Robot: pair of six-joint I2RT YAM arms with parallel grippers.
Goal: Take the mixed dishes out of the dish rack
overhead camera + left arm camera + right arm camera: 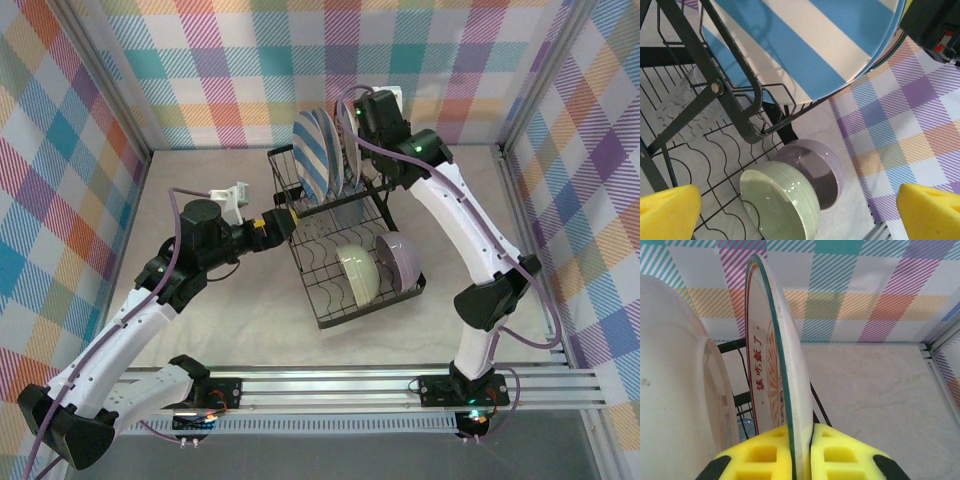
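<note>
Right fingers (782,446) clench the rim of a green-edged plate (782,365) standing at the dish rack's (345,318) far end — left fingers (280,224), spread wide, hover at its left side — pale green bowl (358,272) and lavender bowl (402,260) lean nearer.

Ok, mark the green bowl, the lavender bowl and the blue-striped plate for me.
green bowl (774,205), left wrist view, middle of its round face.
lavender bowl (819,172), left wrist view, its darker centre behind the green one.
blue-striped plate (785,50), left wrist view, on the wide blue stripe.
</note>
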